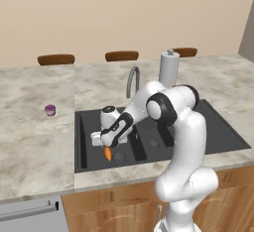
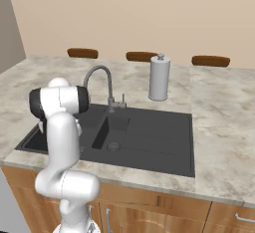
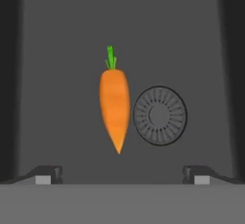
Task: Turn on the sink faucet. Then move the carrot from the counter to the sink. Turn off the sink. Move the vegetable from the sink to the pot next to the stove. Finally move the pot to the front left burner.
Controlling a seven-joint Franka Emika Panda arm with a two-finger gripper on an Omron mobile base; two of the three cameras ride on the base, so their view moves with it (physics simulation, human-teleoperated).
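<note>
Lying below spread fingertips point(image 3: 45, 174) — carrot point(image 3: 115, 108) (beside the drain point(image 3: 160, 116)).

Rendered pics, even soft light, no glare, no blur, edges straight w/o distortion. Base views bright: beige wall and worktop point(image 1: 34, 142) flatly lit, only faint shading. Sink point(image 2: 149, 137) interior reads dark charcoal. Hand view dimmer, grey overall, darker bands at left and right frame edges; carrot point(image 3: 115, 110) sharp, vividly lit, slight side shading.

The carrot point(image 3: 115, 109) lies in the sink point(image 1: 213, 132), just beside the round drain point(image 3: 160, 116). The faucet point(image 2: 102, 85) stands behind the basins, the paper-towel roll point(image 2: 159, 77) to its right on the worktop point(image 1: 34, 142).
</note>
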